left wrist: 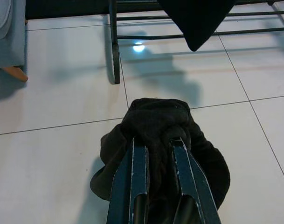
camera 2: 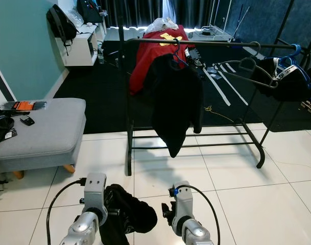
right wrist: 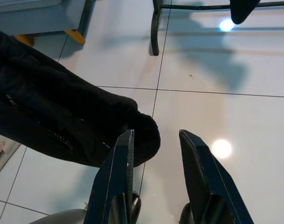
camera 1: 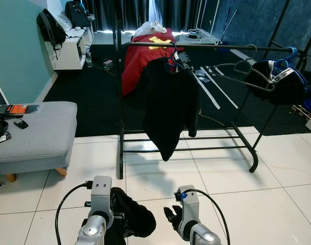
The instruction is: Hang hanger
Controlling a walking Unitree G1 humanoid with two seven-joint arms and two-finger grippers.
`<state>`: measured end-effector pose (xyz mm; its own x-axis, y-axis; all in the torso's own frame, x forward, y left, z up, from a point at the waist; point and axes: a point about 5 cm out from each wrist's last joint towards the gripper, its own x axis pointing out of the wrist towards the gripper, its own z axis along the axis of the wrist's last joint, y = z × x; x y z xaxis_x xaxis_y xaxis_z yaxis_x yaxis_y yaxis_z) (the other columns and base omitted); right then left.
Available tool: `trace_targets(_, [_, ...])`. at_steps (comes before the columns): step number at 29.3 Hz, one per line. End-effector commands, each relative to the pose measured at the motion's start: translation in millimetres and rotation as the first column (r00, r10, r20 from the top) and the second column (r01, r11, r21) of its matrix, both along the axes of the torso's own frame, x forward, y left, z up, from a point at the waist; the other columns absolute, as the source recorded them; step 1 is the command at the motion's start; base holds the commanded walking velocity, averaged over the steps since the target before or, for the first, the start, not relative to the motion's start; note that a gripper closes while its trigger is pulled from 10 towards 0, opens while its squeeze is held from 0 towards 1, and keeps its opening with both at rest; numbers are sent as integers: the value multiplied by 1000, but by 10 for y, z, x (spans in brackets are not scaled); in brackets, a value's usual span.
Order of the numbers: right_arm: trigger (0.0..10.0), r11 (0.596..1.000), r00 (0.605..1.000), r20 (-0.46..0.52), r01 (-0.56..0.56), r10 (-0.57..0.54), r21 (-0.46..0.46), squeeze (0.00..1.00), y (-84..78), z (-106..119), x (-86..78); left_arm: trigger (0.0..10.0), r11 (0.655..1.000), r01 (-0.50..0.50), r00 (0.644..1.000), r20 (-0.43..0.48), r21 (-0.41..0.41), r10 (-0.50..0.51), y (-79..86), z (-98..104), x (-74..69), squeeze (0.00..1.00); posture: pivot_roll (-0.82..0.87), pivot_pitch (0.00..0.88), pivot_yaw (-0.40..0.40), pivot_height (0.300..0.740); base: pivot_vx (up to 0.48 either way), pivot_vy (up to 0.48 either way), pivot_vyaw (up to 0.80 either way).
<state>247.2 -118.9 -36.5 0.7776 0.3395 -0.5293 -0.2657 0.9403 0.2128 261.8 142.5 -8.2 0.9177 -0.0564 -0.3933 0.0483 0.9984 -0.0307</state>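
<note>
Left tool [left wrist: 153,154], clamped on a bundled black garment [left wrist: 160,126], sits low over the floor tiles with the clothes rail [camera 1: 196,46] ahead and above it, right tool [right wrist: 155,149] open alongside.

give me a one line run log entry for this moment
left gripper: shut on black garment, held low over tiled floor | right gripper: open, empty, beside garment | clothes rack: ahead, black top hung

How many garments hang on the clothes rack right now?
2: a black top on a hanger and a dark garment on the right. Others may hide behind.
</note>
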Motion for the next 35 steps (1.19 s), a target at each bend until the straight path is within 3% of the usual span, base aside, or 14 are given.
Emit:
trace_targets(1, [10000, 1000, 1000, 2, -3, 3, 0, 0, 10, -1, 2, 10000, 1000, 2, 1000, 15, 18, -3, 36, 26, 32, 0, 69, 15, -39, 740, 0, 0, 0])
trace_targets(35, [10000, 1000, 1000, -4, -14, 14, 21, 0, 17, -7, -11, 10000, 1000, 10, 1000, 10, 16, -10, 16, 11, 15, 0, 65, 17, -44, 740, 0, 0, 0])
